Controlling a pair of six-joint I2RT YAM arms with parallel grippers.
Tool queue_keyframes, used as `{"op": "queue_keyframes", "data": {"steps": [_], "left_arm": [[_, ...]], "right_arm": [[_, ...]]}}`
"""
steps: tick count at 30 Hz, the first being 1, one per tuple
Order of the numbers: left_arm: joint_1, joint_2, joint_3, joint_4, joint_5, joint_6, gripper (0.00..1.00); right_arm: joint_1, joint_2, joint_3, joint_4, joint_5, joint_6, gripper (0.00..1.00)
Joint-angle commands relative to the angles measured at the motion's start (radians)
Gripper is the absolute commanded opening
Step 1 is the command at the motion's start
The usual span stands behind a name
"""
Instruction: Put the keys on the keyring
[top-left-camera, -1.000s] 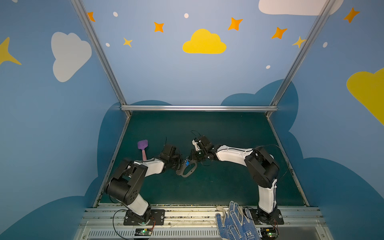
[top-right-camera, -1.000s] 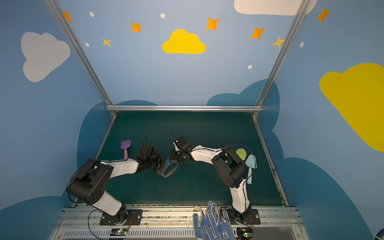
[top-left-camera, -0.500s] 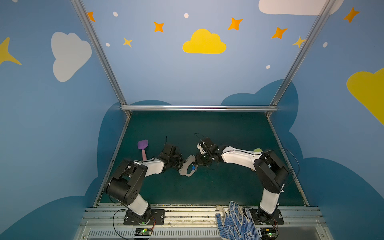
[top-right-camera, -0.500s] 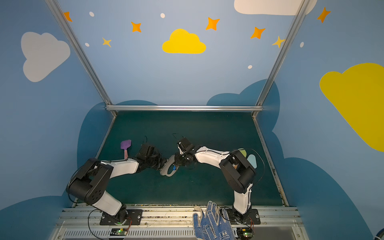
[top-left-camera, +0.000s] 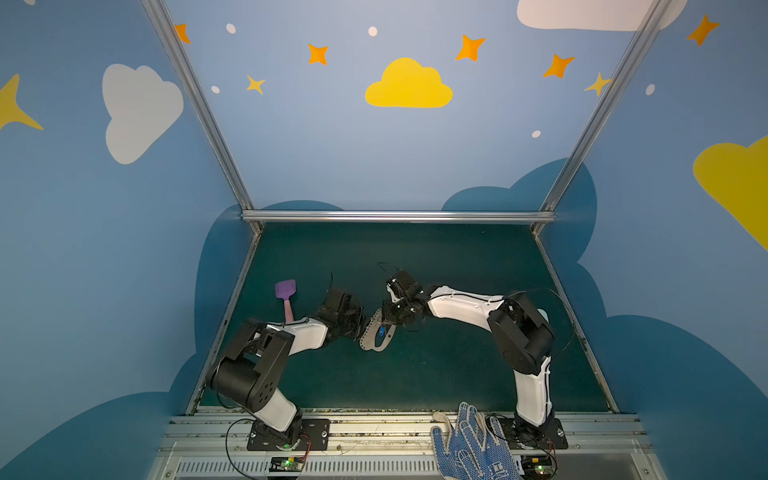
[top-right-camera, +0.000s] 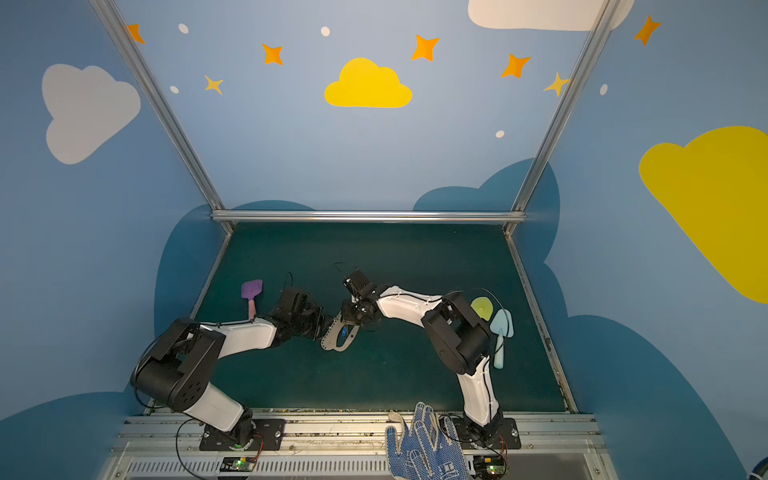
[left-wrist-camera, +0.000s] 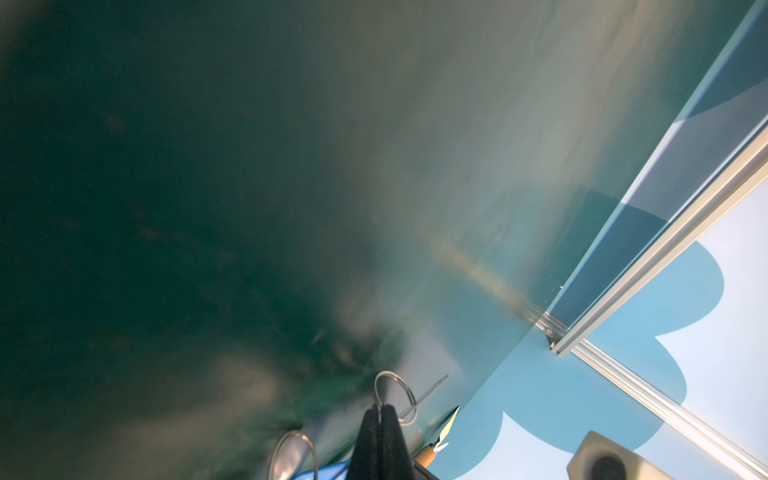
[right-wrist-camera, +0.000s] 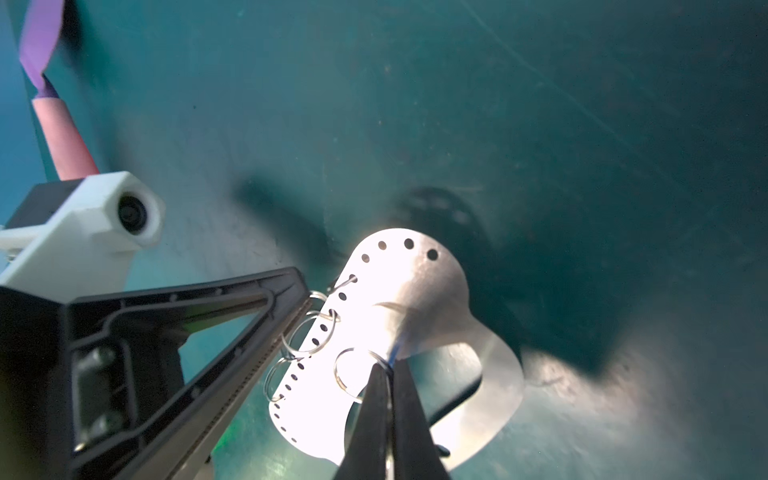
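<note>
The keyring (top-left-camera: 370, 343) is a flat grey plate with a row of edge holes and an oval slot, held up off the green mat between both grippers. My left gripper (top-left-camera: 362, 328) is shut on one of the small split rings (left-wrist-camera: 395, 392) at the plate's holed edge. My right gripper (right-wrist-camera: 388, 370) is shut on the metal ring (right-wrist-camera: 347, 372) of the keys. Their blue tag (top-left-camera: 381, 331) hangs against the plate (right-wrist-camera: 411, 291). In the right wrist view only a blue sliver of the tag shows at the fingertips. The small key itself is hidden.
A purple-headed, pink-handled spatula (top-left-camera: 285, 293) lies on the mat behind the left arm. A yellow-green disc (top-right-camera: 482, 308) and a light-blue spatula (top-right-camera: 500, 338) lie by the right arm's elbow. A blue-dotted work glove (top-left-camera: 469, 444) rests on the front rail.
The right arm's elbow swung out to the right and came back. The keyring plate tilted flatter between the two grippers. Both grippers stayed shut.
</note>
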Motion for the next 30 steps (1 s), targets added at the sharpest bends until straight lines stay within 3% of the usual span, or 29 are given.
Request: {"op": "queue_keyframes", "data": {"steps": [1,6,24,30], "left_arm": [[-0.002,-0.015,-0.007,0.018,0.015,-0.008,0.04],[-0.002,-0.012,-0.009,0.033,0.021,-0.016,0.04],[-0.003,0.008,-0.041,0.087,0.025,-0.045,0.04],[0.013,-0.007,-0.055,0.078,0.008,-0.049,0.04]], "right_arm": [[0.005,-0.011,-0.045,0.106,0.034,0.033,0.0],[-0.002,0.009,-0.056,0.187,0.007,0.055,0.0],[0.014,0.109,0.046,0.181,-0.024,0.085,0.0],[0.004,0.006,-0.028,0.156,0.025,0.066,0.0]]}}
